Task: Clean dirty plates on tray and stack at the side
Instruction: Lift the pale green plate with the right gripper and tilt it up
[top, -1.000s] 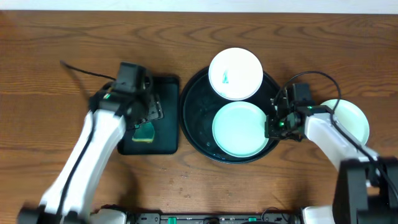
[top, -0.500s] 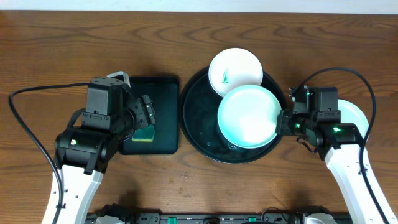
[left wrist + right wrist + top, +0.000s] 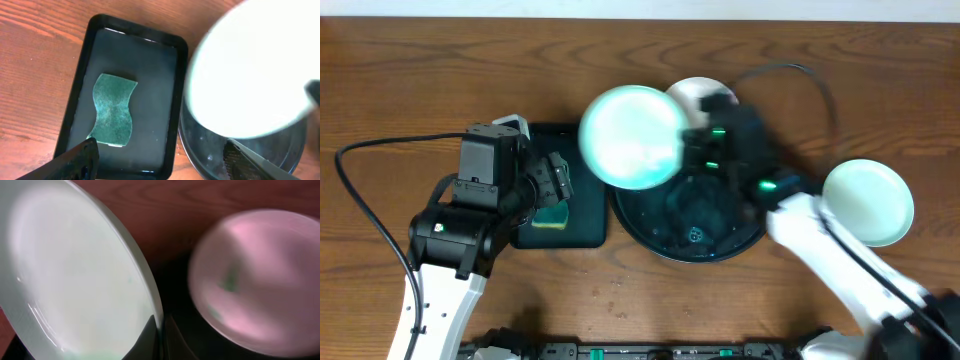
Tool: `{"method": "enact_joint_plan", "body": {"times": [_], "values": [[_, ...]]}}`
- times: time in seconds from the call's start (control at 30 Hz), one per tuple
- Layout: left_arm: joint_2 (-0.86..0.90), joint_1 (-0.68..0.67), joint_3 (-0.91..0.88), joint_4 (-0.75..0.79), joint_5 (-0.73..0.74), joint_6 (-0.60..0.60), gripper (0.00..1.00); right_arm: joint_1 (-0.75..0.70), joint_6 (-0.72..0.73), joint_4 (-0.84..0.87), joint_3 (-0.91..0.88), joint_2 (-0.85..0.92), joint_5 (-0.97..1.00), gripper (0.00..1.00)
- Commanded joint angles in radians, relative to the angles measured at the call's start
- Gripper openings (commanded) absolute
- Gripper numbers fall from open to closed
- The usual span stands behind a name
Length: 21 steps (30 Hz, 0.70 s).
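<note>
The right gripper [image 3: 160, 330] is pinching the rim of the lifted plate [image 3: 632, 137], its two dark fingers [image 3: 150, 339] clenching that edge at the bottom of the wrist view. In the overhead view this plate is hanging in the upper middle of the frame, over the gap where the round tray [image 3: 650, 225] and the rectangular tray [image 3: 582, 232] are lying side by side. The right arm [image 3: 800, 215] is reaching in from the lower right and showing as a blur. The lifted plate's face is looking pale and glossy; I cannot tell whether any smear is sitting on it. Just right of it, the smeared plate [image 3: 698, 90] is peeking out at the round tray's top edge, and in the right wrist view it is showing green marks near its middle [image 3: 250, 280], though blurred. The third plate [image 3: 868, 202] is resting alone on the table [image 3: 400, 60] at the right of the frame, well apart from the round tray. The left gripper [image 3: 552, 180] is hanging over the rectangular tray with its fingers [image 3: 80, 161] spread apart and grasping nothing. Below it the green sponge [image 3: 111, 111] is lying flat inside that tray, nearer its left wall
</note>
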Motion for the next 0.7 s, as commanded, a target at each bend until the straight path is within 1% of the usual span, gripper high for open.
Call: {"method": "enact_joint_plan", "body": {"times": [0.0,0.13,0.23,0.3,0.43,0.67], "values": [[0.001,0.002,0.017,-0.002,0.012,0.006,0.8,0.108,-0.032,0.101,0.056,0.106,0.189,0.01],[0.001,0.002,0.017,-0.002,0.012,0.006,0.8,0.203,-0.183,0.203,0.087,0.149,0.377,0.01],[0.001,0.002,0.017,-0.002,0.012,0.006,0.8,0.265,-0.338,0.288,0.089,0.138,0.465,0.01],[0.001,0.002,0.017,-0.002,0.012,0.006,0.8,0.299,-0.41,0.33,0.089,0.127,0.518,0.01],[0.001,0.002,0.017,-0.002,0.012,0.006,0.81,0.347,-0.482,0.355,0.089,0.093,0.599,0.01],[0.001,0.002,0.017,-0.002,0.012,0.006,0.8,0.357,-0.535,0.365,0.089,0.005,0.607,0.01]]}}
